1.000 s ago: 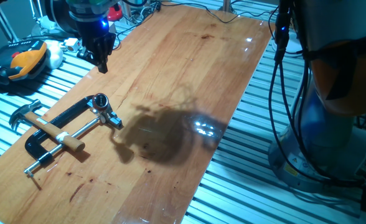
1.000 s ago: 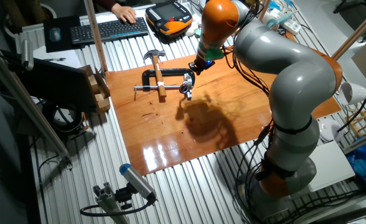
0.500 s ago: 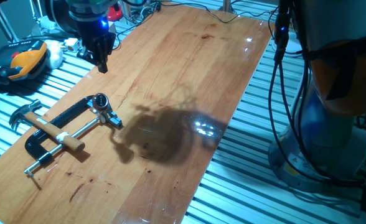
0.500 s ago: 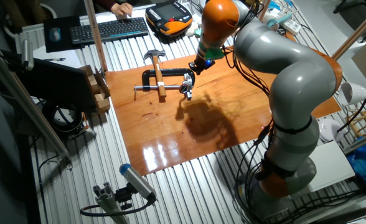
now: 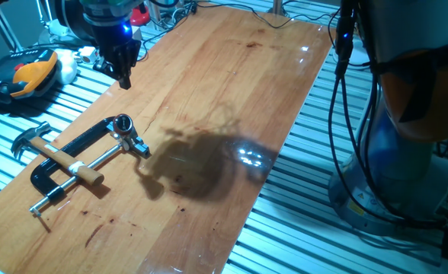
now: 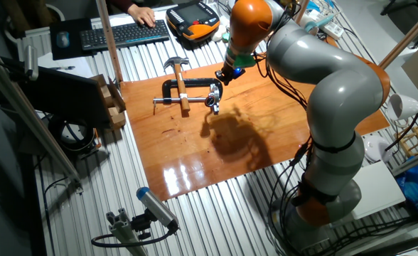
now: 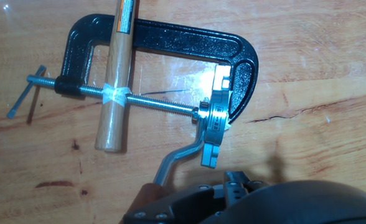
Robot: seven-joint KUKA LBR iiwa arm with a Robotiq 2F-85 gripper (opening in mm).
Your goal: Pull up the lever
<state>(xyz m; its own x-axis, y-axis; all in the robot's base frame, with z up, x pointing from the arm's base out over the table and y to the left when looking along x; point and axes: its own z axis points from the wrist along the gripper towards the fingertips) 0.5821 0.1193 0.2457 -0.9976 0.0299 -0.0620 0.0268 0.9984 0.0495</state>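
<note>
Above the wooden table (image 5: 232,84), our gripper (image 5: 123,76) hovers; fingers closed, holding nothing.
We see the curved steel lever (image 7: 182,157), tip hidden below, on the black C-clamp (image 7: 170,46).

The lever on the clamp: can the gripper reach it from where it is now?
Probably yes. The gripper hangs above the clamp, and nothing stands between it and the lever. The hammer lies across the clamp, away from the lever.
</note>
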